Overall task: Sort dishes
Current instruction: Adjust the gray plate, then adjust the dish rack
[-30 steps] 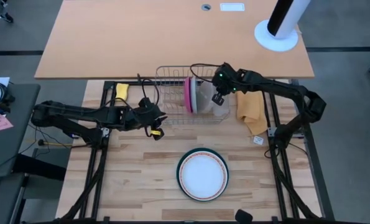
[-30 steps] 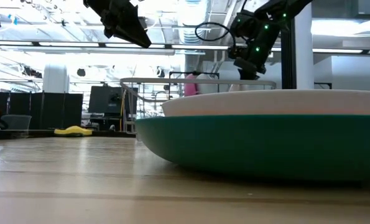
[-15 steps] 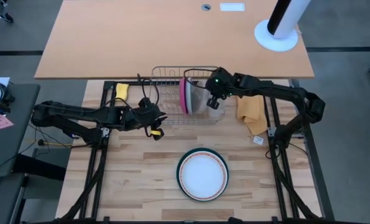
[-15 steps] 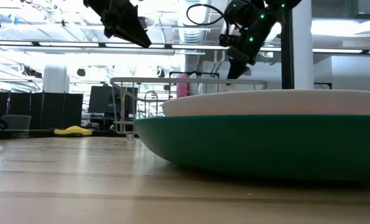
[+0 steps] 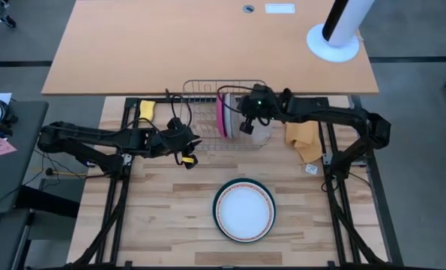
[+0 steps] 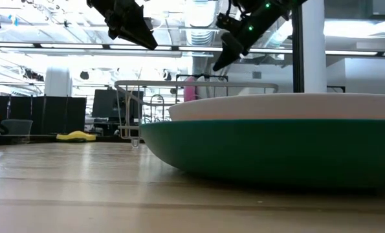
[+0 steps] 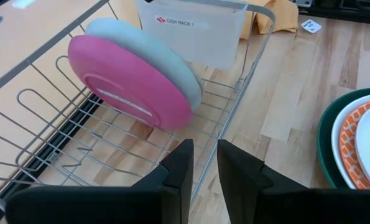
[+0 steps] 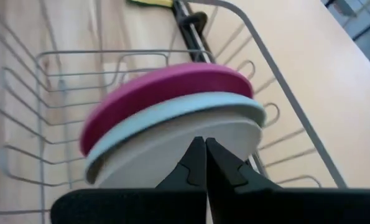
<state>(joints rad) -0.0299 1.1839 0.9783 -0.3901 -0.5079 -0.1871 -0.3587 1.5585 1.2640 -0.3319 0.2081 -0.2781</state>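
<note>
A magenta pink plate (image 5: 221, 114), a light blue plate and a pale grey plate (image 5: 231, 117) stand on edge in the wire dish rack (image 5: 200, 96), leaning on its wires. My right gripper (image 5: 244, 126) hangs shut over the grey plate (image 8: 172, 134). In the low view its tips (image 6: 217, 65) are above the rack's top rim. My left gripper (image 7: 202, 163) waits near the rack's front left, open by a narrow gap and holding nothing. Near the front edge a white plate (image 5: 243, 208) lies on an orange-patterned plate (image 7: 348, 134), which lies in a dark green one (image 7: 326, 140).
A clear plastic tub (image 7: 194, 34) stands at the rack's right end. An orange cloth (image 5: 301, 133) lies right of it, and a yellow sponge (image 5: 146, 109) lies left of the rack. Behind the table are a brown desk (image 5: 170, 45) and a white post base (image 5: 333, 41).
My right gripper has gone toward the table's left edge, from the tub end to over the grey plate, and has risen a little. Early in that move the rack slid a short way toward the left edge with all three plates in it.
</note>
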